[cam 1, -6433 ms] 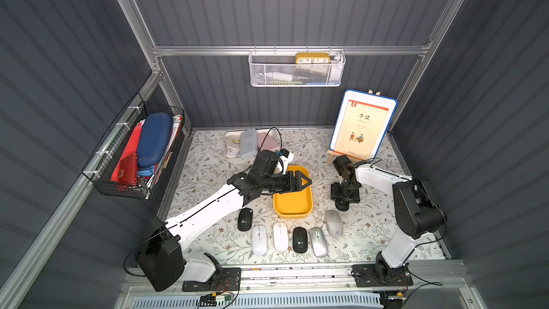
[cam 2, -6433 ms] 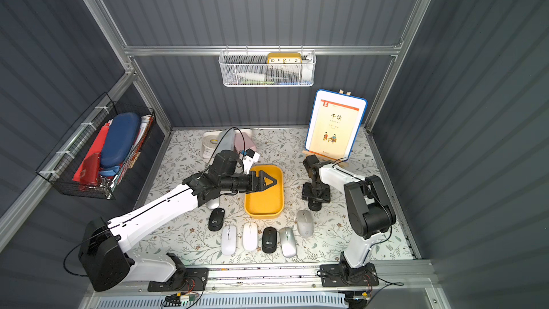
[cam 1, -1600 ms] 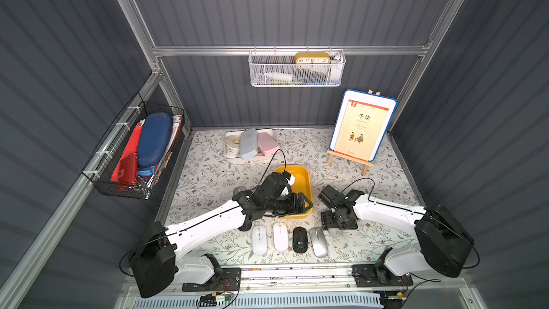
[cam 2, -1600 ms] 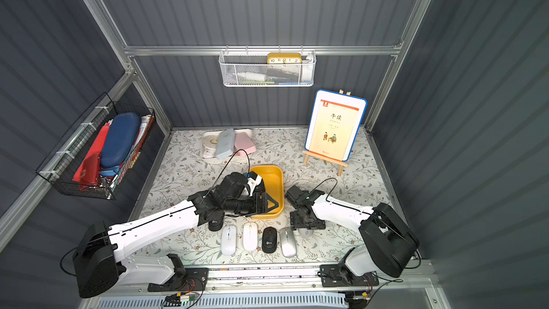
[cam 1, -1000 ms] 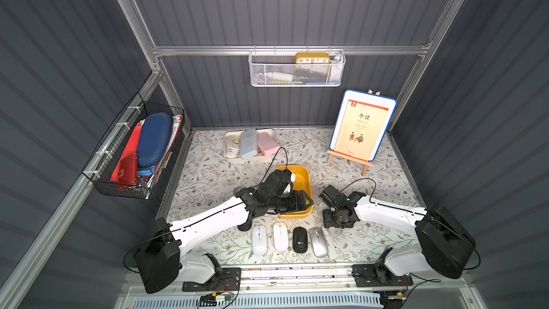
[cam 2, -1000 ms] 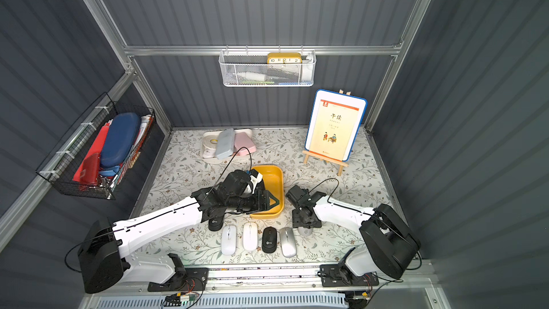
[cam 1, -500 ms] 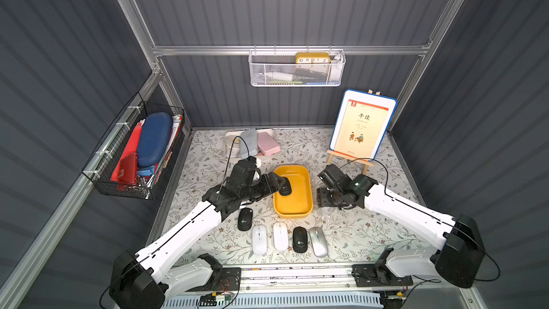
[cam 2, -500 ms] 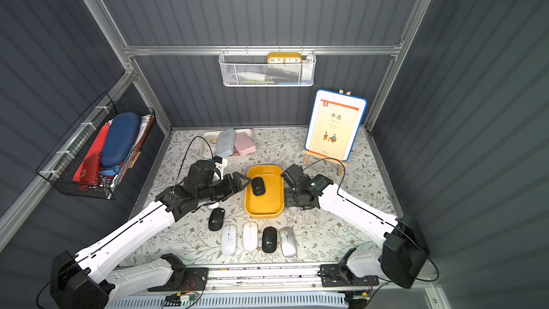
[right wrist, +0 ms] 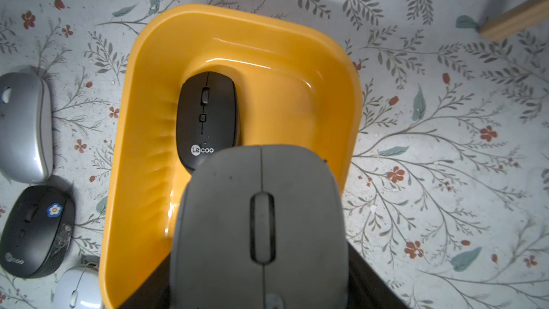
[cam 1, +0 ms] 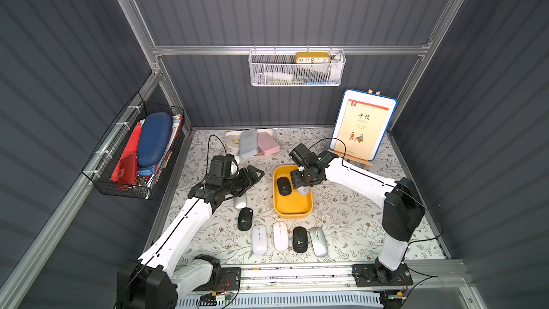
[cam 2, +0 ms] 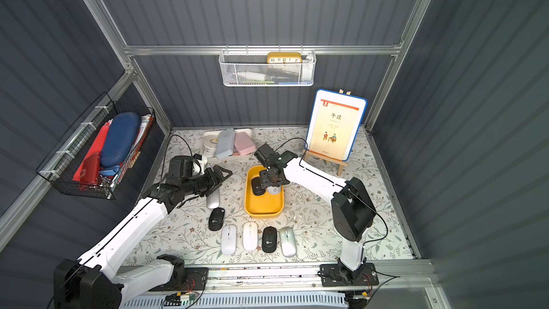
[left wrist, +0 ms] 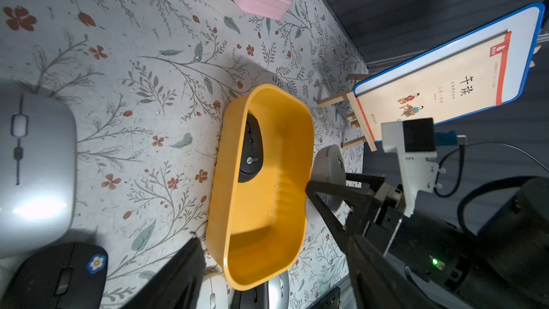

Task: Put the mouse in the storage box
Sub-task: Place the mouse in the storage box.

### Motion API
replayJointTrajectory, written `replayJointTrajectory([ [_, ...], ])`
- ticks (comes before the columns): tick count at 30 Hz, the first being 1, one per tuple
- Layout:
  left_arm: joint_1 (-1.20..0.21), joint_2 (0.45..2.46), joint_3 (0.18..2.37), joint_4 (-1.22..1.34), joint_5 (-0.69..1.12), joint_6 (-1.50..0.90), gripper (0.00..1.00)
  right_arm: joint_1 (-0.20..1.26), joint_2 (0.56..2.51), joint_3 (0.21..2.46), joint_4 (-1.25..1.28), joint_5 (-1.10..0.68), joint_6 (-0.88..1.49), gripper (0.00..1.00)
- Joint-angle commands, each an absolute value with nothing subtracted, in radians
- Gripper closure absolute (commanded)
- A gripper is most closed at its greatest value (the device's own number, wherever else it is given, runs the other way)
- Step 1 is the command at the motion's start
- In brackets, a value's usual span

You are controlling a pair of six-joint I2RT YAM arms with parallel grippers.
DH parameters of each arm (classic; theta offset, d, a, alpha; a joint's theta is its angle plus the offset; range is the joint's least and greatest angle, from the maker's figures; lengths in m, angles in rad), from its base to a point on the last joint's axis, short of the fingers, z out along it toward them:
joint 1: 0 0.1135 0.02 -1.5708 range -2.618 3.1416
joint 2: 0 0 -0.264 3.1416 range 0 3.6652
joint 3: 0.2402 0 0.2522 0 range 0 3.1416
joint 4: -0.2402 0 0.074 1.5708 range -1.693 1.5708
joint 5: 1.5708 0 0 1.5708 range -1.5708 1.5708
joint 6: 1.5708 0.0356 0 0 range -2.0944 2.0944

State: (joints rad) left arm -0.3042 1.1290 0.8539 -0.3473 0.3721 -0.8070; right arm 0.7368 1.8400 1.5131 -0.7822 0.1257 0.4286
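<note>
Down on the floral table [cam 1: 341,218], the action sits with the right arm, reaching in from its side and well nearer the target than the left. Under it lies the storage box [cam 1: 292,214], long axis running from the front of the table to the back. A black mouse [cam 1: 283,186] is already inside, along the left wall at the far end.

Now the one that matters: the grey mouse [right wrist: 258,227] is clamped in the right gripper [cam 1: 303,182], jaws squeezing its flanks. It hangs above the far right part of the box, just beside the black one. From the right wrist view its length runs parallel to the black mouse and the box's long walls. Lined up nicely!

So the way to go looks like straight down, into the bare yellow floor on the right. One worry: its outer edge sits close over the right-hand rim, so a small nudge inward may be wise.

Over on the other side, the left gripper [cam 1: 251,178] hovers spread wide and empty above a silver mouse [cam 1: 240,202].
</note>
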Motion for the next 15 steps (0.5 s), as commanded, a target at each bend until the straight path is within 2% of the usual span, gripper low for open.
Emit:
replayJointTrajectory([
  [1, -0.295, 1.129, 0.842, -0.348, 0.436, -0.768, 0.21, 0.739, 1.867, 1.547, -0.795, 0.124, 0.396, 0.52],
  [15, -0.276, 1.239, 0.874, -0.297, 0.48, -0.763, 0.21, 0.699, 1.918, 1.539, -0.746, 0.075, 0.374, 0.51],
])
